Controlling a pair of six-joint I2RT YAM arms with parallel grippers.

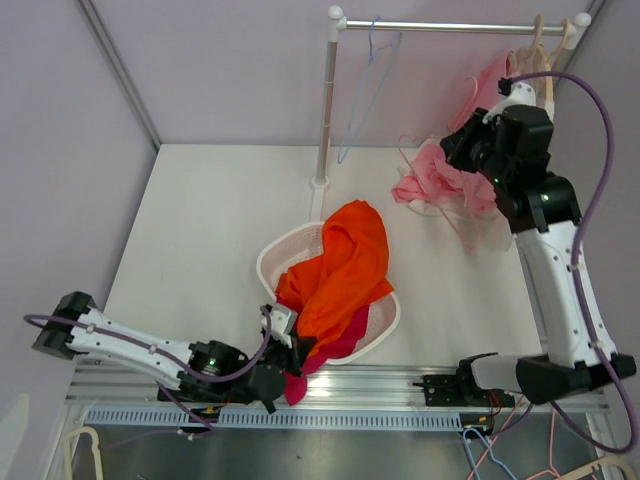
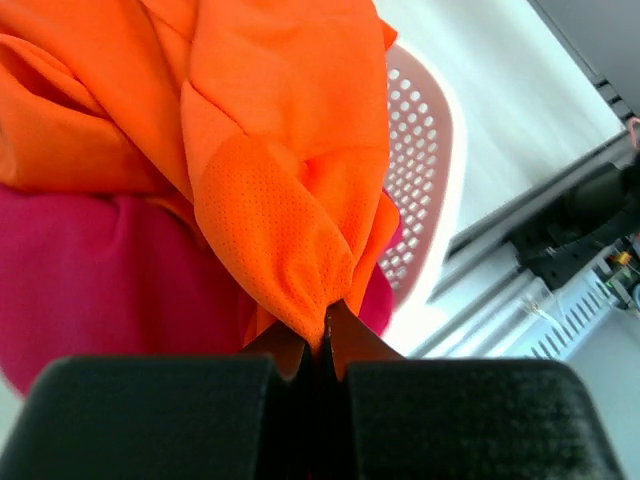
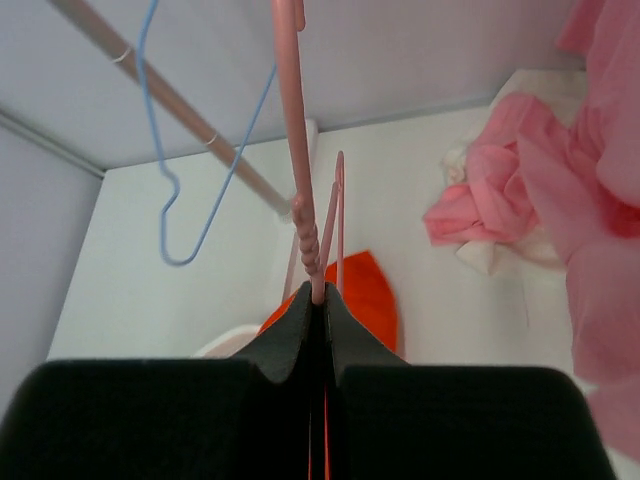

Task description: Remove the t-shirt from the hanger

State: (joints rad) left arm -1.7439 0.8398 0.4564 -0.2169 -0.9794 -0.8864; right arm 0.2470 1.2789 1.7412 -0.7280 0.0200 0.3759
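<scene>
The orange t-shirt point(image 1: 345, 265) lies draped over a white basket point(image 1: 272, 252) at the middle of the table. My left gripper point(image 1: 292, 368) is shut on a fold of the orange t-shirt point(image 2: 270, 220) at the basket's near edge; in the left wrist view the gripper point(image 2: 325, 318) pinches the cloth tight. My right gripper point(image 1: 462, 142) is raised at the back right. In the right wrist view the gripper point(image 3: 320, 296) is shut on the thin bar of a pink hanger point(image 3: 296, 150), which carries no cloth that I can see.
A magenta garment point(image 1: 340, 345) lies under the orange one in the basket. A clothes rail point(image 1: 450, 27) on a white post point(image 1: 325, 110) carries a blue wire hanger point(image 1: 362, 95). Pink clothes point(image 1: 432, 185) are piled at the back right. Spare hangers point(image 1: 492, 455) lie below the front edge.
</scene>
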